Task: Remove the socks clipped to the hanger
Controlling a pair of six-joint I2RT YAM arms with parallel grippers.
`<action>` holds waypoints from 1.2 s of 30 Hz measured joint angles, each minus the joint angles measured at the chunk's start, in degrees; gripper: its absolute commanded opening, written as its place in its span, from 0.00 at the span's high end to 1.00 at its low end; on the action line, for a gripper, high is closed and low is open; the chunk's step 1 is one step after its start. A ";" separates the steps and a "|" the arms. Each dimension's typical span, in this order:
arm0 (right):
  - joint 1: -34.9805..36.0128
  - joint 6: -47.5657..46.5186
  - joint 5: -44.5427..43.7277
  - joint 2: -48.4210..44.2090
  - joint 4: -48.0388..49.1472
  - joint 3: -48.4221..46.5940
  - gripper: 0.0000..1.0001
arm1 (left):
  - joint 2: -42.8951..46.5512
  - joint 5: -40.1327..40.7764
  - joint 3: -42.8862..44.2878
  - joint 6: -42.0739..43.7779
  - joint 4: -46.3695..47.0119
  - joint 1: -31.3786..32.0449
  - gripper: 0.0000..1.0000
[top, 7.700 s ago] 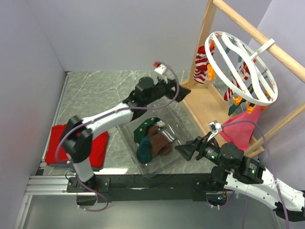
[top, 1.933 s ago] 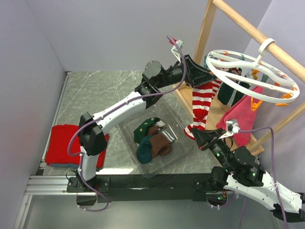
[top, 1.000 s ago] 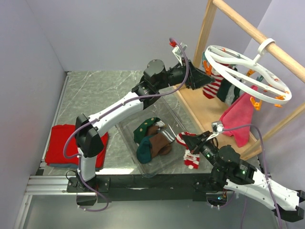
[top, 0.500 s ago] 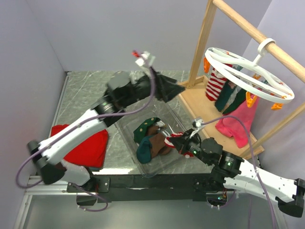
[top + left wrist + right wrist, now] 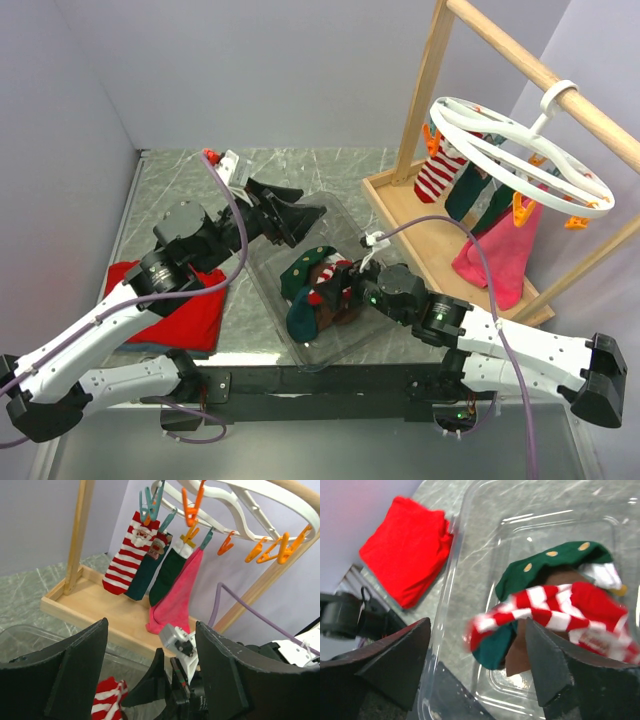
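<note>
Hovering wide above the tray (image 5: 345,228) that collects the striped sock (image 5: 550,612), your right fingers (image 5: 395,660) hold nothing, while your left fingers (image 5: 75,680), also wide, face the hanger (image 5: 235,497) for another.

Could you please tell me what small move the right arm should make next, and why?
Probably raise the right tool out of the tray and toward the hanger: its jaws are spread wide, the loose striped sock already lies on the green socks there, and four socks hang pegged on it.
</note>
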State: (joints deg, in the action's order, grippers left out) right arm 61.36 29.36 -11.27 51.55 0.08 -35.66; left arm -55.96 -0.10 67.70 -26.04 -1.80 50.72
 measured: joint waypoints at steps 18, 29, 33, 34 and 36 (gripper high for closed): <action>-16.96 6.19 -23.37 -17.16 4.52 13.14 0.17 | -0.98 -3.08 -10.51 -3.39 2.03 0.00 0.26; -29.31 -1.92 -36.57 2.25 31.12 17.88 0.16 | -0.98 -6.19 -15.30 -4.68 6.78 0.00 0.27; -32.24 -9.22 -38.27 15.65 42.36 16.04 0.10 | -0.98 -7.41 -18.08 -5.18 8.59 0.00 0.27; -32.61 -11.45 -38.64 18.60 45.18 14.82 0.10 | -0.98 -7.63 -18.56 -5.18 8.81 0.00 0.27; -33.88 -15.41 -38.77 23.37 50.62 12.07 0.09 | -0.98 -7.76 -19.15 -5.14 8.87 0.00 0.27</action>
State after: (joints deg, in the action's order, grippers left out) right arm 27.49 13.96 -50.04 74.91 50.70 -23.59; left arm -56.95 -7.86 48.56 -31.18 7.07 50.72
